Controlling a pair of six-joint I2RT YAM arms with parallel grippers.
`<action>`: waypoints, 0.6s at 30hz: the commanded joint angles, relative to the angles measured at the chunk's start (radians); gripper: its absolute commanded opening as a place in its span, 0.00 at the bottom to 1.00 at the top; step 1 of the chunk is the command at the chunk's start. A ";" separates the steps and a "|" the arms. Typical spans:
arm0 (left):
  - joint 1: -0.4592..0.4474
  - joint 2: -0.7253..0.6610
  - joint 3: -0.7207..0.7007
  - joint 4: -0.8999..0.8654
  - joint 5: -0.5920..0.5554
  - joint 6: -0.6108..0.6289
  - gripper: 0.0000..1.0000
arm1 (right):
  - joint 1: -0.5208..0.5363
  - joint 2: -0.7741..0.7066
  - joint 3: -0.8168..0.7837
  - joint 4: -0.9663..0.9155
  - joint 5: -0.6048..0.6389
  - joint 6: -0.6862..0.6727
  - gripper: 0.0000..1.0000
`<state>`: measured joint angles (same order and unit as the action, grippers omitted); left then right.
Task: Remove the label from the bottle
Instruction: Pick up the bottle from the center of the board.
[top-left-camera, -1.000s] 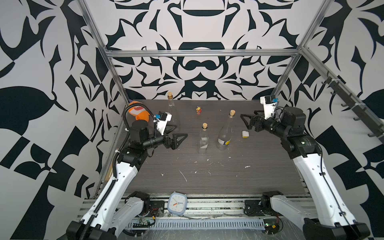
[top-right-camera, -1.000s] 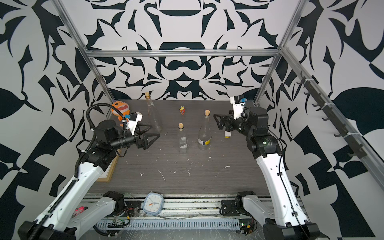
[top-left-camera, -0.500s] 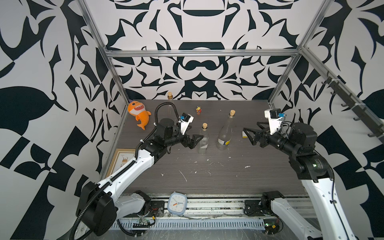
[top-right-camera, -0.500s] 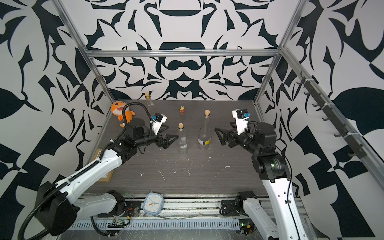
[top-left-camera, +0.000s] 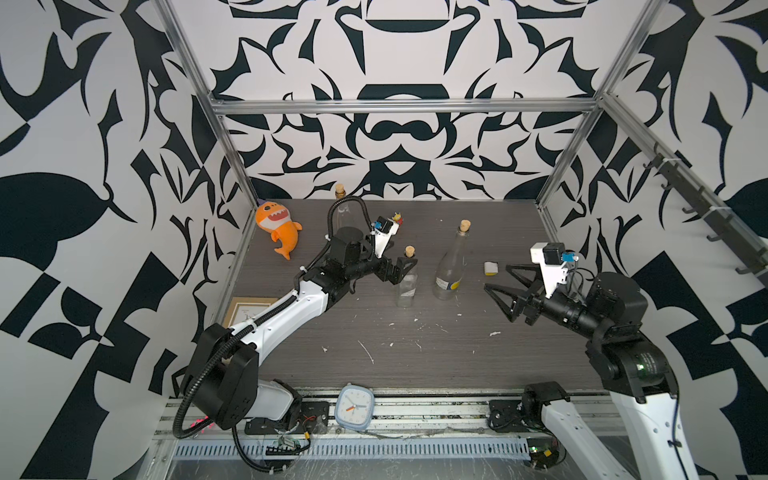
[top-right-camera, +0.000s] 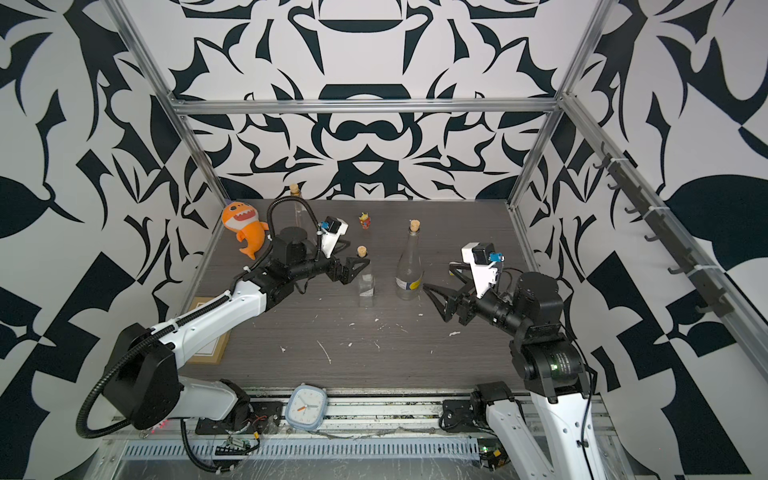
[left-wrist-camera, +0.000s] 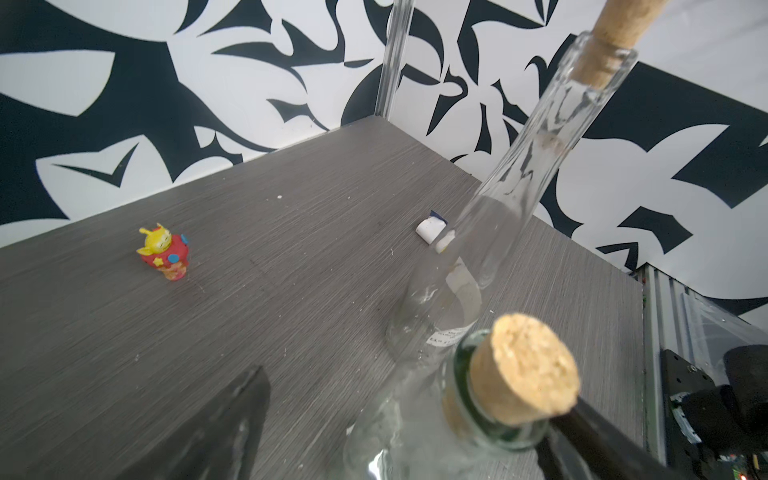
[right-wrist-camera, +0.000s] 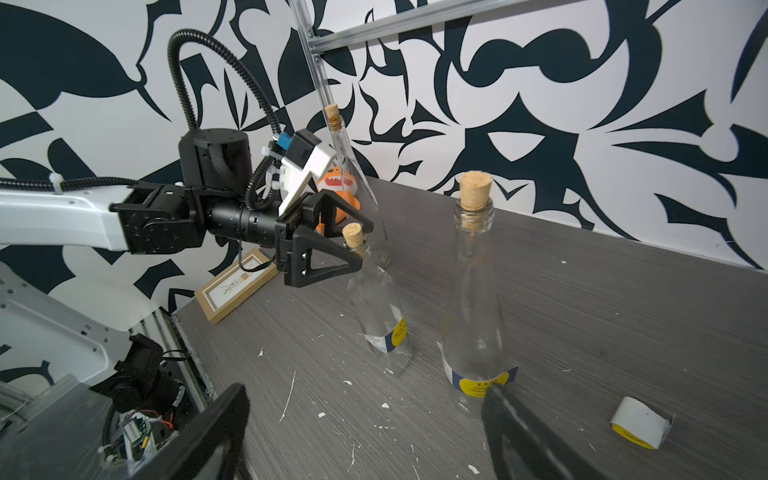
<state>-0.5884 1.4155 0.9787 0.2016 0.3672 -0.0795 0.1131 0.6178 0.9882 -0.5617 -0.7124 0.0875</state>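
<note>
**Corked bottles before label removal.** Two corked glass bottles stand upright near the middle of the table (top-left-camera: 415, 374), just beside each other. The short bottle (top-left-camera: 406, 286) is nearer the left edge and the tall bottle (top-left-camera: 449, 270) nearer the right edge. Each carries a paper label low on its body: a blue-and-yellow label (right-wrist-camera: 395, 335) on the short one and a yellow label (right-wrist-camera: 484, 381) on the tall one. The left gripper (right-wrist-camera: 362, 242) is released, its jaws spread to either side of the short bottle's neck just under the cork (right-wrist-camera: 353, 235). One finger lies close against the lip, and contact cannot be confirmed. The right gripper (top-left-camera: 497, 277) is likewise released and holds nothing. It sits level with the bottles' lower bodies on the right-edge side, one fingertip near the yellow label. A curled loose label (right-wrist-camera: 638, 422) lies toward the right edge, and white paper scraps (top-left-camera: 365, 351) dot the near half of the table. In judgement, the bottles are rigid, smooth, breakable and probably light, with narrow bases, so they are apt to tip or slip. One is best steadied at the neck or shoulder. The label looks thin, adhesive and likely to tear, so it should be taken at a lifted corner or free edge and drawn along the glass.
</note>
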 joint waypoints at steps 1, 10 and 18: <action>-0.007 0.024 0.032 0.031 0.035 0.005 0.99 | 0.005 -0.002 -0.014 0.045 -0.049 0.021 0.90; -0.007 0.048 0.049 -0.003 0.134 0.121 0.99 | 0.004 -0.003 -0.038 0.062 -0.070 0.030 0.90; -0.006 0.084 0.039 0.037 0.208 0.150 0.99 | 0.010 0.002 -0.057 0.088 -0.097 0.042 0.89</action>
<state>-0.5907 1.4776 0.9966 0.2092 0.5240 0.0399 0.1143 0.6186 0.9405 -0.5312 -0.7788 0.1154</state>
